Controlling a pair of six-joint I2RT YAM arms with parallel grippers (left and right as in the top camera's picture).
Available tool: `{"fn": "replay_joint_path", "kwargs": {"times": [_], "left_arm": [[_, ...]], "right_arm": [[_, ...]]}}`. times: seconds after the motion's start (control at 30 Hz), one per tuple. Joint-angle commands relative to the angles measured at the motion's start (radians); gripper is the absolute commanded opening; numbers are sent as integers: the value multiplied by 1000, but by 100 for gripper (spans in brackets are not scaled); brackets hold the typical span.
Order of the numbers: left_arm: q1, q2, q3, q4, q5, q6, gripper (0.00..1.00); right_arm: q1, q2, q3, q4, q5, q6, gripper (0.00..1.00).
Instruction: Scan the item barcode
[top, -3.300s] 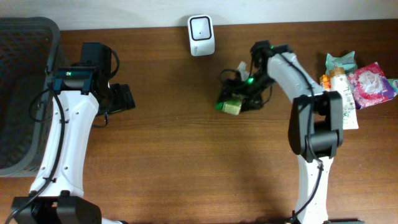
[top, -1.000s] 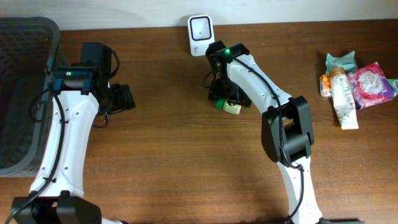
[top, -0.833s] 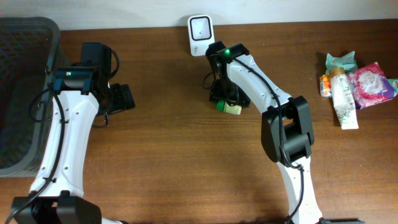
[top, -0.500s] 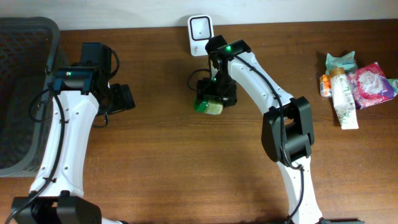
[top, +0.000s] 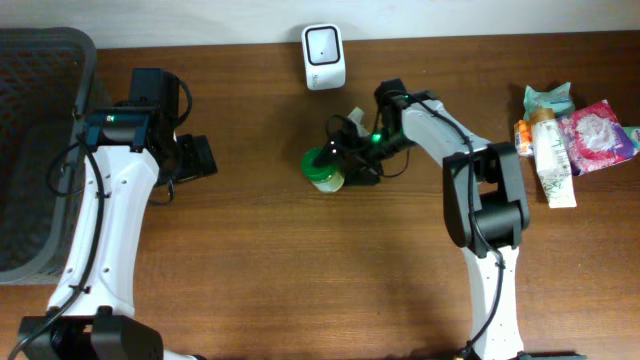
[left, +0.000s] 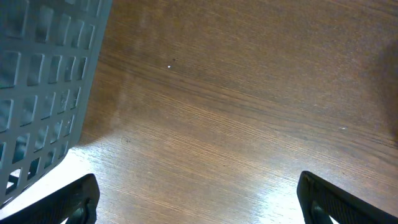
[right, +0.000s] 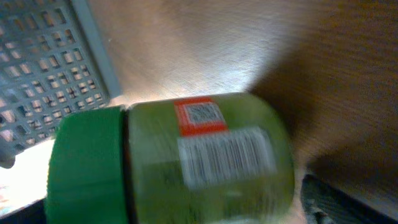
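- Clamped in the right gripper (top: 350, 163): a jar (right: 186, 162) with a green lid (right: 84, 168), set lengthwise across the gap, lid toward one finger and base toward the other.
- Spread about as wide as possible around that jar. Of the fingers (right: 342, 202), only a dark corner is visible, just beyond the base, and the other side is hidden behind the lid.
- Turned toward the wrist camera: the white barcode label (right: 227, 155) on the side of the jar, with a small square code in an orange frame (right: 200, 113) just above it, both a little blurred.
- Seen from above: the jar right at the tips of the right fingers, on their side toward the left arm.
- Well apart from those fingers, at the far edge of the table (left: 249, 93): the white scanner (top: 324, 43).
- Beyond the jar in the right wrist view: the grey basket (right: 50, 62) and lit wood.
- Left gripper (left: 199, 202): fully spread and holding nothing, with only bare wood between its fingertips (left: 78, 196) and the basket wall just beside one of them.
- Far from the right fingers, past the elbow of that arm: a small heap of packets (top: 585, 135).
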Motion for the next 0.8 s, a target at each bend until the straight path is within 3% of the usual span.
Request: {"fn": "replay_joint_path", "kwargs": {"times": [0.0, 0.2, 0.37, 0.53, 0.77], "left_arm": [[6, -15, -3, 2, -11, -3, 99], [6, -15, -3, 2, -11, -3, 99], [6, -15, -3, 2, -11, -3, 99], [6, -15, -3, 2, -11, -3, 99], [6, -15, -3, 2, -11, -3, 99]], "right_arm": [[-52, -9, 22, -53, 148, -17, 99], [-63, -14, 330, -356, 514, -40, 99], [-22, -14, 616, -599, 579, -140, 99], [101, -14, 618, -635, 871, -143, 99], [169, -14, 618, -622, 912, -138, 99]]}}
